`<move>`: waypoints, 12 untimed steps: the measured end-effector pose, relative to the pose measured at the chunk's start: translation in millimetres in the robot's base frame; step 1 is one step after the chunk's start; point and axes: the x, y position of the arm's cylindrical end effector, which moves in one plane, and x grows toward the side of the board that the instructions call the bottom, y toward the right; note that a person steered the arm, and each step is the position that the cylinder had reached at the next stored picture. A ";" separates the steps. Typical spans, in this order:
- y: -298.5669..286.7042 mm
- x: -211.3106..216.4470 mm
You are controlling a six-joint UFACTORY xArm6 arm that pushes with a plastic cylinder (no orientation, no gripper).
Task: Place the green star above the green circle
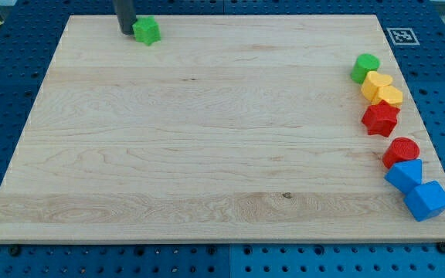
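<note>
The green star [147, 30] lies near the view's top left of the wooden board [207, 139]. My tip [125, 32] stands just left of the star, touching or almost touching it. The green circle [365, 67] sits far off at the view's right edge, at the top of a column of blocks.
Below the green circle along the right edge lie a yellow heart [375, 83], a yellow hexagon-like block [390, 96], a red star [381, 119], a red cylinder [401, 151] and two blue blocks [405, 176] [427, 200]. A marker tag [401, 35] sits at top right.
</note>
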 end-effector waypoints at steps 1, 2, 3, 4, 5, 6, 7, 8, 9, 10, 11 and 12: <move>29.7 0.0; 60.5 3.2; 78.5 16.0; 100.8 17.9; 130.7 18.5; 162.5 26.5; 180.0 39.2; 181.0 71.0; 199.4 77.0; 225.7 66.5; 255.6 65.5; 261.2 44.9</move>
